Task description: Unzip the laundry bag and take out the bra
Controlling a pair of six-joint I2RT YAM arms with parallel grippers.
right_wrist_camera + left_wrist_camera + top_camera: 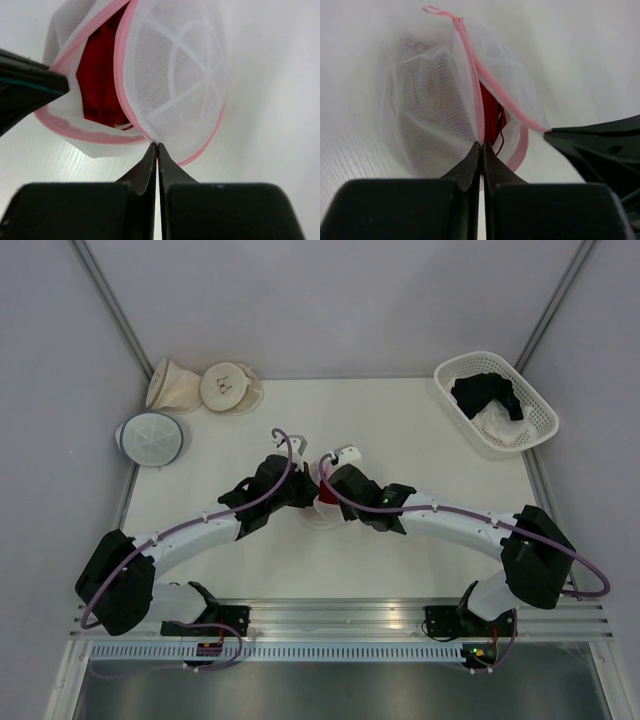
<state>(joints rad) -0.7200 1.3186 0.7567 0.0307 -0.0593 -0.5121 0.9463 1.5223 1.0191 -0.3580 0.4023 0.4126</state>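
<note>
1. Pink trim runs round the white mesh laundry bag (430, 95). You can see it sitting on the white table (400, 420), near the middle, right between your two arms.
2. Your left gripper (481, 145) is squeezed tight on the bag. Its two black fingers pinch the edge with the zipper teeth, at the near end of the opening.
3. Your right gripper (157, 146) is squeezed tight too. It pinches the pink rim of the other flap, the one with the white criss-cross lines.
4. The zipper is partly open. The two sides of the bag gape apart and make a gap.
5. The red bra (100, 75) is inside the bag. You can see it through the gap, tucked between the two flaps, and none of it hangs out.
6. A small pink loop (437, 11) sticks out at the far end of the bag in your left wrist view.
7. At the far right corner of the table sits a white basket (540, 410). A black garment (485, 392) and a white cloth (500, 425) lie in it.
8. At the far left are two beige round pouches (172, 383), side by side. A grey-blue rimmed pouch (150, 438) lies just in front of them, well apart from the laundry bag.
</note>
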